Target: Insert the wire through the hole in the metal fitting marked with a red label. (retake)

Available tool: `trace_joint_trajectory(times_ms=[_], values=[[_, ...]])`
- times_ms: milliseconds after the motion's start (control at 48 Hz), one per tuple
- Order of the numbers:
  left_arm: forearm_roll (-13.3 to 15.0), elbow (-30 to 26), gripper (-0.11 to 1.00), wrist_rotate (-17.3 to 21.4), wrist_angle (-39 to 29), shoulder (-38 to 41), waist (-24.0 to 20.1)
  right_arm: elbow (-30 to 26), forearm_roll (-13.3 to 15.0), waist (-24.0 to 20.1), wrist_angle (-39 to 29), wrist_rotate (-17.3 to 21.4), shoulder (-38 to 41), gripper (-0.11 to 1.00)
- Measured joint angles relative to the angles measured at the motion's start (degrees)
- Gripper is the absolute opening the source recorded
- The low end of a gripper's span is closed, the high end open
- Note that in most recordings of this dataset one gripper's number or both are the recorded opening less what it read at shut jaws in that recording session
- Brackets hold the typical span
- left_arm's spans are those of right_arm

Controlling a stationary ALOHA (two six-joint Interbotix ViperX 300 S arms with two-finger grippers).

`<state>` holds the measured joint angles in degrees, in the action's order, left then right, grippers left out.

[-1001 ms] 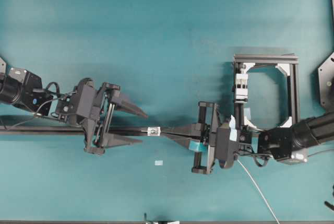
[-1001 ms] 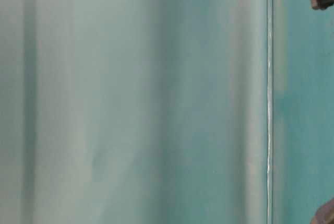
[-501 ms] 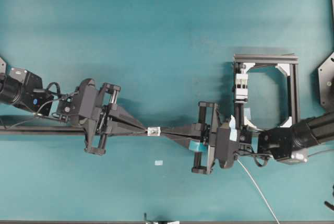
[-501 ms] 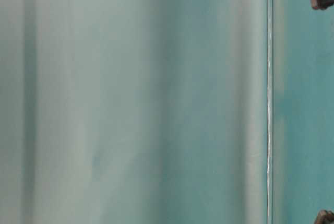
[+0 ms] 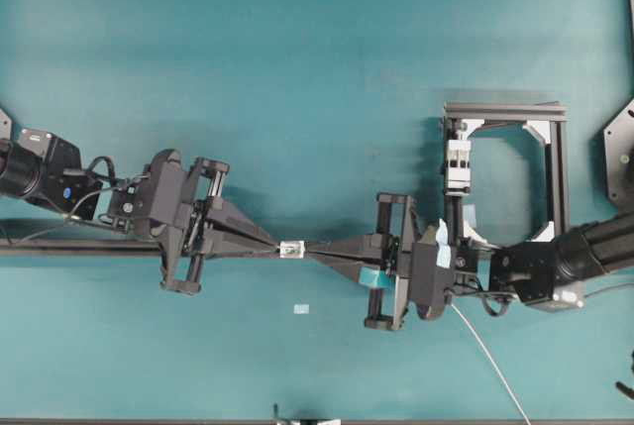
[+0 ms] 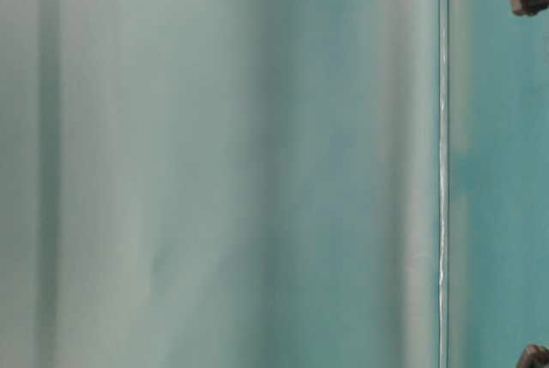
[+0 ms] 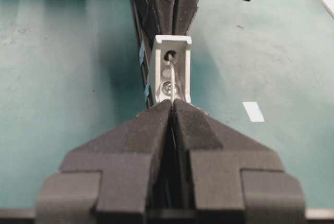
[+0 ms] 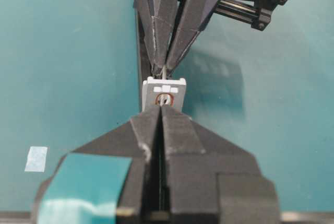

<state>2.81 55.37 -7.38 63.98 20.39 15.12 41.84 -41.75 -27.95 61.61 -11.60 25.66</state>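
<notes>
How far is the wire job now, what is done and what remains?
Done: the wire passes through the fitting's upper hole. In hand: the left gripper is shut on its tip and the right gripper is shut on the far side. Left: probably pulling more wire through, then releasing.

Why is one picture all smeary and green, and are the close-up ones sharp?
Table-level view: mostly soft, blurry teal streaks, little in focus. Left wrist view: the tiny whitish metal fitting is sharp; the left gripper up close looks softer. Right wrist view: the right gripper is big and slightly blurred.
</notes>
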Motion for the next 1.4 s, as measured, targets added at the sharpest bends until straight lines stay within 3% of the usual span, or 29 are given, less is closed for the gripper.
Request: trace_joint_trajectory(times_ms=[521, 605, 772, 813, 1397], values=[[0.0, -0.09, -0.1, 0.0, -0.09, 0.0, 0.09, 0.35, 0.18, 0.0, -0.09, 0.0, -0.44, 0.04], [0.0, -0.18, -0.1, 0.0, 0.0, 0.0, 0.26, 0.44, 0.44, 0.09, -0.18, -0.09, -0.79, 0.21], [0.0, -0.18, -0.1, 0.0, -0.09, 0.0, 0.53, 0.62, 1.58, 0.35, -0.26, -0.09, -1.32, 0.69], [0.0, -0.26, -0.1, 0.0, -0.09, 0.09, 0.53, 0.53, 1.76, 0.44, -0.26, 0.0, -1.49, 0.76], [0.0, 5.54, -0.1, 0.0, -4.48, -7.38, 0.97, 0.7, 1.93, 0.35, -0.26, 0.0, -1.58, 0.75]])
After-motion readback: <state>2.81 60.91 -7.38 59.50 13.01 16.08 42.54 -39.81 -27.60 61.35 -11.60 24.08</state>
